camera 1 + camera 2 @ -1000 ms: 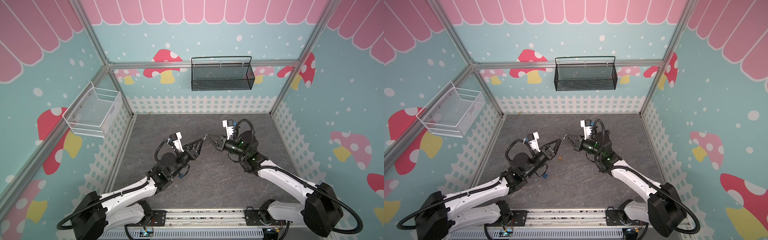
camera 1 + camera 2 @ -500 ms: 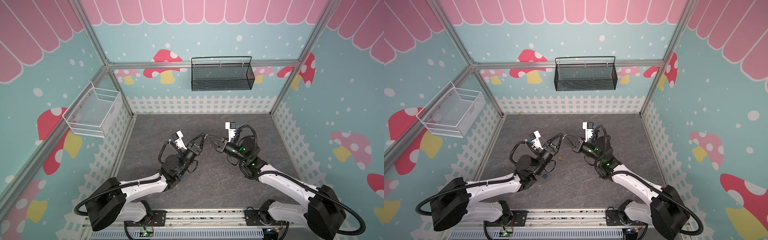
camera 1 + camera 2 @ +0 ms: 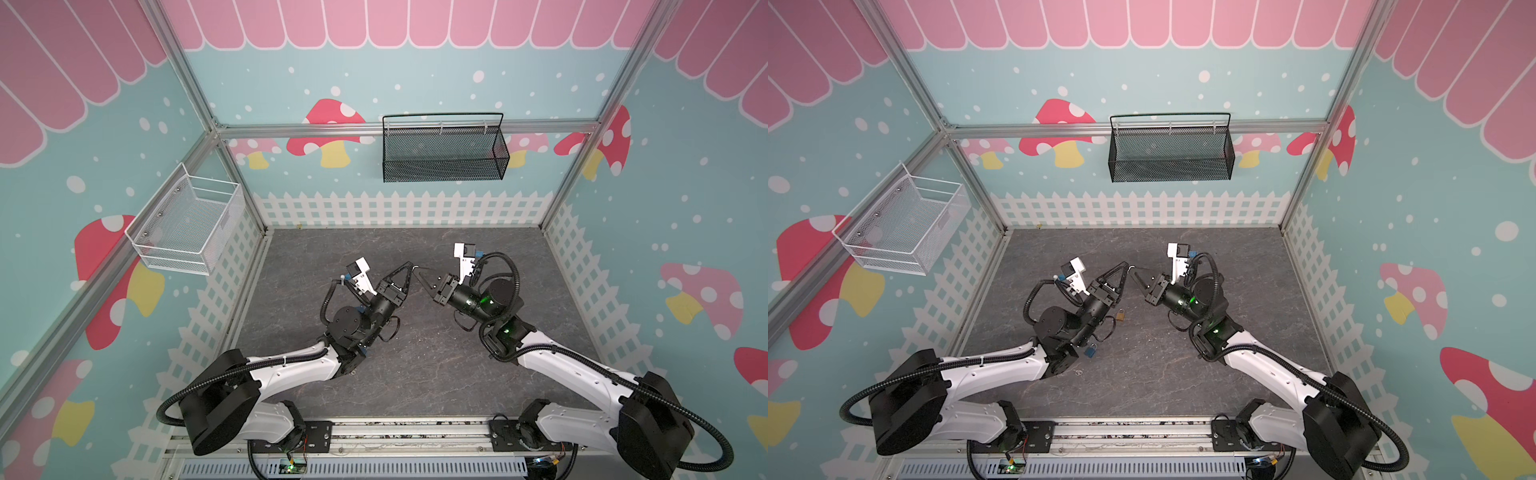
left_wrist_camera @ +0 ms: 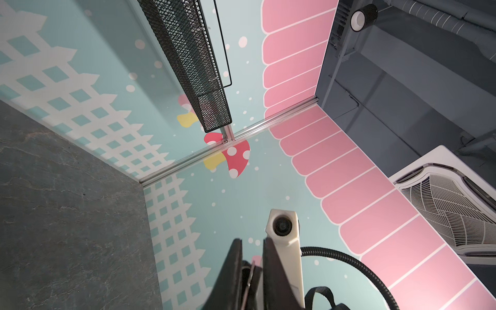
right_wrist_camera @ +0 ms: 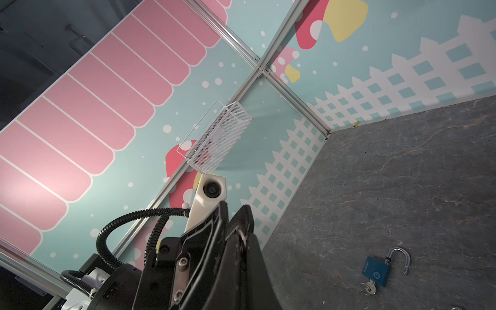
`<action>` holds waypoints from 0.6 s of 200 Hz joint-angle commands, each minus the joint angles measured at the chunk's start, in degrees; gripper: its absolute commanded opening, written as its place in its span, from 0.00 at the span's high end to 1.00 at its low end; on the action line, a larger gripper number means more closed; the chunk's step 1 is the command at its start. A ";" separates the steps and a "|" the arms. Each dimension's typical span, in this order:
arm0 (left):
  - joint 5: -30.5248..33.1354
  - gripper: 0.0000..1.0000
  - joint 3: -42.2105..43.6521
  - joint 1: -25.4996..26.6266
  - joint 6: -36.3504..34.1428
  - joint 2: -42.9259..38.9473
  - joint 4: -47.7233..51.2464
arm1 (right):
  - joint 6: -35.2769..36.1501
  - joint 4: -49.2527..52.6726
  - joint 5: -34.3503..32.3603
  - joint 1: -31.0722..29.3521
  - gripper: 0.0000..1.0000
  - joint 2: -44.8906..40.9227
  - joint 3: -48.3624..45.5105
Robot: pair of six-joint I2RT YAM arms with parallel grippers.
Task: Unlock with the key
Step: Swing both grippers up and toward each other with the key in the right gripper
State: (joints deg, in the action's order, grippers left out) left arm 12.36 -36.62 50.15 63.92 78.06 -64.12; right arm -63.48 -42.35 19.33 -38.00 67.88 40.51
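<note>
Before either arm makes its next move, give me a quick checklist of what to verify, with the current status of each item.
1. Right gripper shut on the key: ok.
2. Left gripper gripping that key too: cannot tell; its jaws stand nearly closed at the key, and contact is hidden.
3. Brass padlock uncovered on the table: ok, it lies beside the left arm.
4. Brass padlock unlocked: cannot tell, too small.
5. Blue padlock unlocked: ok, shackle swung open, inserted key in its base.
</note>
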 commanded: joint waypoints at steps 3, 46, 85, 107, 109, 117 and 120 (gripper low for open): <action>-0.81 0.89 -1.23 0.47 1.40 0.17 -1.71 | -1.03 -1.97 -2.66 -0.50 1.00 -1.92 -1.78; -1.10 0.90 -1.69 0.56 1.64 0.77 -1.69 | -0.68 -2.03 -4.04 -0.68 1.00 -2.33 -2.18; -1.47 1.00 -1.79 0.56 2.08 1.35 -2.93 | 0.05 -2.09 -4.55 -0.89 1.00 -2.05 -2.10; -1.56 1.00 -1.79 0.56 1.76 1.30 -3.34 | 1.49 -2.09 -5.33 -1.11 1.00 -2.22 -2.10; -1.62 1.00 -1.79 0.56 1.70 1.26 -3.31 | 1.58 -2.10 -5.40 -1.18 1.00 -2.22 -2.10; -1.60 1.00 -1.79 0.56 1.57 1.18 -3.31 | 1.86 -2.04 -5.43 -1.26 1.00 -2.18 -2.10; -1.52 1.00 -1.83 0.56 1.48 1.13 -3.31 | 1.94 -2.04 -5.51 -1.21 1.00 -2.22 -2.18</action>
State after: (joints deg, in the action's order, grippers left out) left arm 12.01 -36.80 50.35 64.34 78.87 -64.82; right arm -62.89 -43.66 15.84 -38.76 66.43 38.96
